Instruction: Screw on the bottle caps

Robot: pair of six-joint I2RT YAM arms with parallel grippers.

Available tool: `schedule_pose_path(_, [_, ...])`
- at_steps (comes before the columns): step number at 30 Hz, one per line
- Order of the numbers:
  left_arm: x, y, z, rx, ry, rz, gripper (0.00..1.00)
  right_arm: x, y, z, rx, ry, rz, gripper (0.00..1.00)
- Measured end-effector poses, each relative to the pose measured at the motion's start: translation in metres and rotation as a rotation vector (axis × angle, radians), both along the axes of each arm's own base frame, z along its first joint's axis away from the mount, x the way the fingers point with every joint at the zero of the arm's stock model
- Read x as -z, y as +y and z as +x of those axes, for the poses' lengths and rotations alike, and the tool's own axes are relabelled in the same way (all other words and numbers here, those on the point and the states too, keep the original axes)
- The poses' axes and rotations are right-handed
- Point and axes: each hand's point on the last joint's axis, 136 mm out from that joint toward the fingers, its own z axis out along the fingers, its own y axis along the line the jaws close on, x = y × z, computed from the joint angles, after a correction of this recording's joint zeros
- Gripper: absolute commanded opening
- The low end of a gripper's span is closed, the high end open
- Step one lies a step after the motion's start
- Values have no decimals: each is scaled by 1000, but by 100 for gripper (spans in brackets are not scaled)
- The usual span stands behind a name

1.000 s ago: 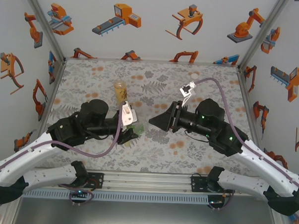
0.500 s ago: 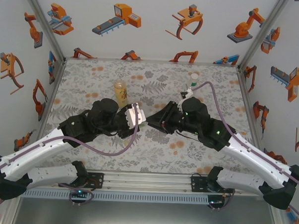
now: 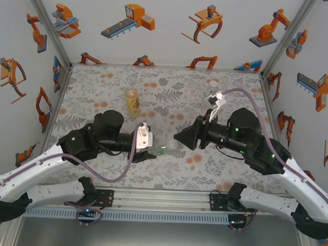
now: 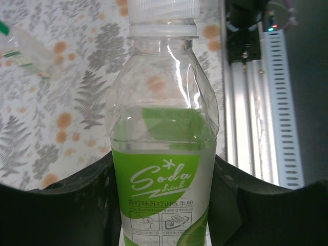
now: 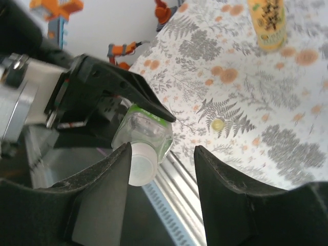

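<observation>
My left gripper is shut on the slim clear bottle with the white-green label. It holds the bottle sideways above the table's near middle. A pale white cap sits on the bottle's neck and points at my right gripper. That gripper is open. Its left finger is near the side of the cap, and its right finger stands well clear. From above, the right gripper is just right of the cap. The amber bottle stands upright behind my left arm.
A loose yellowish cap lies on the patterned table between the arms. A clear bottle stands at the back right, near the right arm's cable. The metal rail runs along the near edge. Walls close in the table on three sides.
The two grippers were pressed together at the cap half a second ago. The right gripper's jaws have since widened and it has drawn back to the right. The left gripper keeps the bottle, slightly lower.
</observation>
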Motion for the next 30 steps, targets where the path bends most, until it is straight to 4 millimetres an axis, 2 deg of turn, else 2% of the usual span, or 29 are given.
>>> schedule_pose_path(4, [0,0,-14,68,42,-7,0,-10,9,-28,-214,-195,-44,54])
schedule_pose_path(8, [1,1,-22,105,75,-2,0,-14,18,-52,-406,-320,-67,55])
schedule_pose_path(12, [2,2,-25,116,91,4,0,-10,21,-65,-513,-385,-82,55])
schedule_pose_path(30, [0,2,-27,113,125,1,0,6,25,-69,-573,-426,-112,50])
